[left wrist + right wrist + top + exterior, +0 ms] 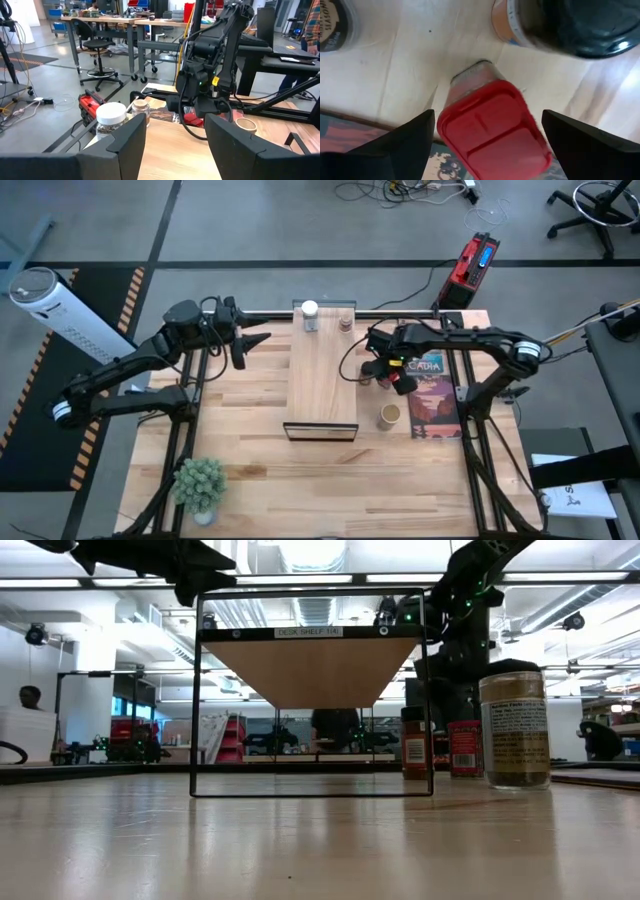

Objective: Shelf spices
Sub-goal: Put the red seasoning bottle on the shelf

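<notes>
The pale-wood shelf (322, 385) stands on a black wire frame (312, 690) above the table. A white-capped jar (309, 315) (111, 117) and a small brown-lidded jar (345, 323) (140, 107) stand on its far end. The red tin (492, 127) (401, 383) stands upright on the table right of the shelf. My right gripper (487, 135) (393, 372) is open above it, pointing down, one finger on each side, gaps showing. A dark-lidded jar (570, 25) stands beside the tin. The tan-topped jar (389, 416) (514, 725) stands nearer. My left gripper (175, 135) (258, 340) is open, raised left of the shelf's far end.
A flat printed game box (437, 398) lies right of the red tin. A small potted plant (200, 483) stands near the table's near left corner. The black frame bars (470, 430) run along both sides of the table. Bare tabletop (250, 430) lies left of the shelf.
</notes>
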Controlling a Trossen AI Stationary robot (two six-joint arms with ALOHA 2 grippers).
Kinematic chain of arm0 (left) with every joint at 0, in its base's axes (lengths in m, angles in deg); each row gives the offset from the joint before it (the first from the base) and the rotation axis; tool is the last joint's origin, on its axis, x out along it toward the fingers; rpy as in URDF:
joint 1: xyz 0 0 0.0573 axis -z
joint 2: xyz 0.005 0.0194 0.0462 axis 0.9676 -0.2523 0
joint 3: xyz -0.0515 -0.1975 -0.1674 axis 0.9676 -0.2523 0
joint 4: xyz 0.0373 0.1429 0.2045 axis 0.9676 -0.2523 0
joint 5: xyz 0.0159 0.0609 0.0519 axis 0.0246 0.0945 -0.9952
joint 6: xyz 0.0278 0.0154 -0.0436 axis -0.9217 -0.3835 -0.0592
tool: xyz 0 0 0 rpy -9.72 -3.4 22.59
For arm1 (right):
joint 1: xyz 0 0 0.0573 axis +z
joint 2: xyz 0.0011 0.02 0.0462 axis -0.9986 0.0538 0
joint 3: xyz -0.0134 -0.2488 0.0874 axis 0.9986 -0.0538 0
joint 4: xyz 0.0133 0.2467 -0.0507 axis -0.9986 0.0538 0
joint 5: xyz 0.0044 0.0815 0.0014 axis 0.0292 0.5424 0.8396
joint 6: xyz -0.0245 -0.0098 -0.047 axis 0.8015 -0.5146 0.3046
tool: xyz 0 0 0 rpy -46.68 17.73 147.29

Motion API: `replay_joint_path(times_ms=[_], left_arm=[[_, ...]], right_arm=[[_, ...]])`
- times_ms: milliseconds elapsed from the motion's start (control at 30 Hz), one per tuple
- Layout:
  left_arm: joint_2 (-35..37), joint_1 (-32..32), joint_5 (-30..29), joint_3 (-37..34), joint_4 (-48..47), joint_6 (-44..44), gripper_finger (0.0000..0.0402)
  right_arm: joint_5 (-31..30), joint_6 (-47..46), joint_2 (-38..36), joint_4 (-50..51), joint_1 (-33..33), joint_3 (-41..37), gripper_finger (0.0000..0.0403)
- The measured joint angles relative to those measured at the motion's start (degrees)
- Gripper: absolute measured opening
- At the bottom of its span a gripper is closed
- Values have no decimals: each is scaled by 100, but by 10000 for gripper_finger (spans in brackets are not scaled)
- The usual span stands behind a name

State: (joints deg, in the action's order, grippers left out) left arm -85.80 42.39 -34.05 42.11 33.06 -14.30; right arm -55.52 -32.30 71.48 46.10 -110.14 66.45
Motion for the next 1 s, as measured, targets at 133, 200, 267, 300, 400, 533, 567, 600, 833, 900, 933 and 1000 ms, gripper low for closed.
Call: replay_joint_path(times_ms=[133, 200, 267, 300, 400, 533, 567, 600, 833, 900, 933, 1000], left_arm=[[38, 0, 0, -2, -61, -1, 196], [51, 0, 0, -2, -61, 0, 197], [60, 0, 0, -2, -63, 0, 196], [63, 0, 0, -2, -63, 0, 195], [68, 0, 0, -2, -62, 0, 192], [68, 0, 0, -2, -61, 0, 190], [68, 0, 0, -2, -63, 0, 190], [68, 0, 0, -2, -62, 0, 190], [68, 0, 0, -2, -72, 0, 191], [68, 0, 0, -2, -71, 0, 189], [68, 0, 0, -2, -72, 0, 189], [68, 0, 0, -2, -72, 0, 188]], right_arm=[[20, -60, 9, -22, -7, -130, 318], [44, -64, 9, -42, -7, -182, 298], [110, -101, 9, -45, -7, -207, 276], [118, -115, 9, -57, -7, -212, 265], [125, -150, 7, -70, -7, -216, 228], [135, -148, 7, -81, -7, -216, 195], [134, -148, 7, -81, -7, -216, 195], [134, -148, 7, -81, -7, -216, 195], [129, -227, -173, -90, -7, -198, 202], [118, -224, -322, -160, -7, -173, 204], [112, -221, -397, -171, -7, -157, 203], [109, -205, -543, -167, -7, -116, 197]])
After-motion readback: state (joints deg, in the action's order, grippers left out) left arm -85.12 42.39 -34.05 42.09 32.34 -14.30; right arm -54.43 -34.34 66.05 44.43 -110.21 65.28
